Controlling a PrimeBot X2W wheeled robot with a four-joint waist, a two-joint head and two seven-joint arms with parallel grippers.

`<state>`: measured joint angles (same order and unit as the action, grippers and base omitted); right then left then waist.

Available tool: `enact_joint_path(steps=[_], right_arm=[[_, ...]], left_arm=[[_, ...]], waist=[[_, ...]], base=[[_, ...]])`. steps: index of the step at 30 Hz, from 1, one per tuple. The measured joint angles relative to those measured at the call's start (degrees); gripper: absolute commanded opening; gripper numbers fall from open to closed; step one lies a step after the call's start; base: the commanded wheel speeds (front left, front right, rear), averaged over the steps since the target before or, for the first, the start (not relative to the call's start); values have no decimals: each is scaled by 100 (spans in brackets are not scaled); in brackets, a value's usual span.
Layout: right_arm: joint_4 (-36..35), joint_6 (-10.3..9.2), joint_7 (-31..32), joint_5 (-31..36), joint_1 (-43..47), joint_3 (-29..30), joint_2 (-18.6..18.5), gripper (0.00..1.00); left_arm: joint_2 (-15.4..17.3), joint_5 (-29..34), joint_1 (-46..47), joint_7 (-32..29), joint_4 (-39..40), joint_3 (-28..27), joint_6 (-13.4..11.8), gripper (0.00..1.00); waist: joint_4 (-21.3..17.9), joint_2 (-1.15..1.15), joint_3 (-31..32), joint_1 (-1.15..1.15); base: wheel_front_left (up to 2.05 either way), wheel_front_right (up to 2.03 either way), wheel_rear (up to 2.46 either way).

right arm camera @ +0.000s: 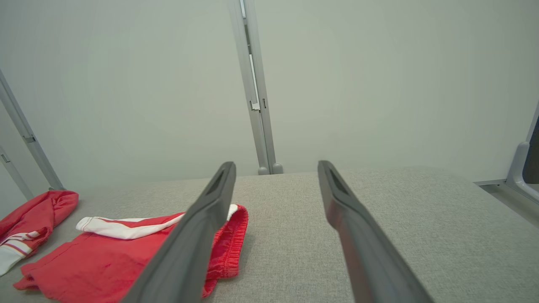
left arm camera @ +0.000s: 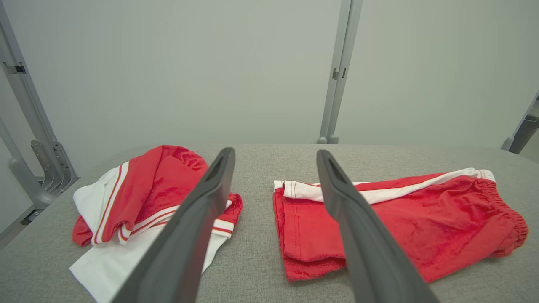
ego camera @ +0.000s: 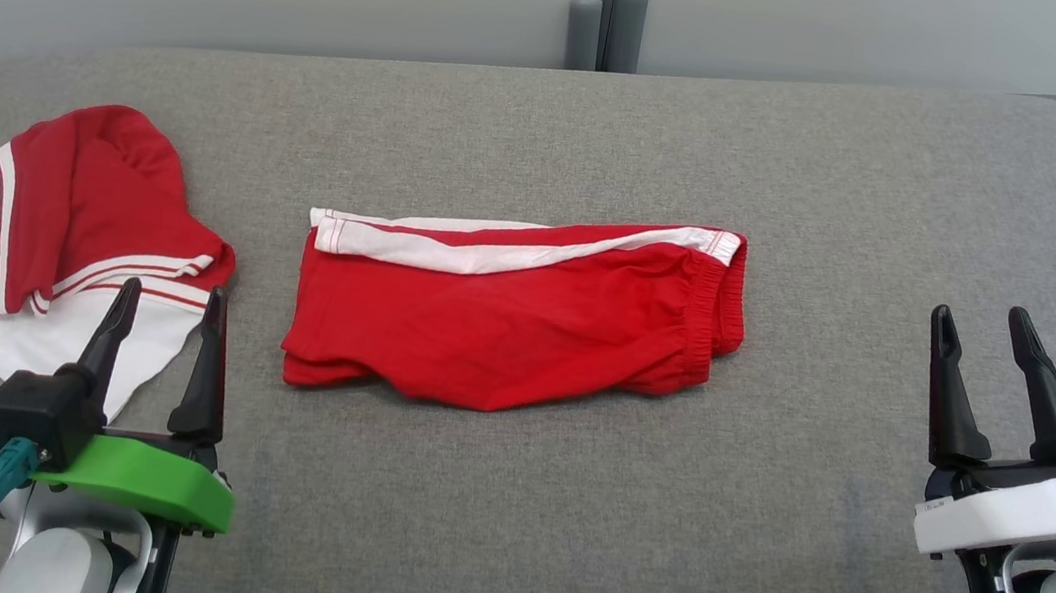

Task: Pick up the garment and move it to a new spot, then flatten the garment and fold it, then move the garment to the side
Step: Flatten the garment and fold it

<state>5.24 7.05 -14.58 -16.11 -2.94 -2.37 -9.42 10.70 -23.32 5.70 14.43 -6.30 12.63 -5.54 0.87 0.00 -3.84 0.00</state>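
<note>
Two garments lie on the grey padded table (ego camera: 563, 502). Red shorts (ego camera: 525, 321) with a white side stripe lie folded in half in the middle, waistband to the right; they also show in the wrist views (left arm camera: 400, 227) (right arm camera: 126, 256). A red and white top (ego camera: 73, 231) lies crumpled at the left (left arm camera: 143, 202). My left gripper (ego camera: 171, 293) is open and empty, its tips over the top's white near edge (left arm camera: 276, 151). My right gripper (ego camera: 981, 317) is open and empty, well right of the shorts (right arm camera: 276, 163).
Bare grey table surface stretches between the shorts and my right gripper and along the near edge. Behind the table's rounded far edge stands a pale wall with a grey upright post (ego camera: 603, 14).
</note>
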Motion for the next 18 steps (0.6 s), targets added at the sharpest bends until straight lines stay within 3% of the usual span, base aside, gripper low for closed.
enact_joint_path(steps=[18], right_arm=[[319,0,0,-181,56,-196,149,100]], left_arm=[[-124,91,-247,0,122,-56,5,100]], waist=[[-18,0,52,0]], base=[[0,0,0]])
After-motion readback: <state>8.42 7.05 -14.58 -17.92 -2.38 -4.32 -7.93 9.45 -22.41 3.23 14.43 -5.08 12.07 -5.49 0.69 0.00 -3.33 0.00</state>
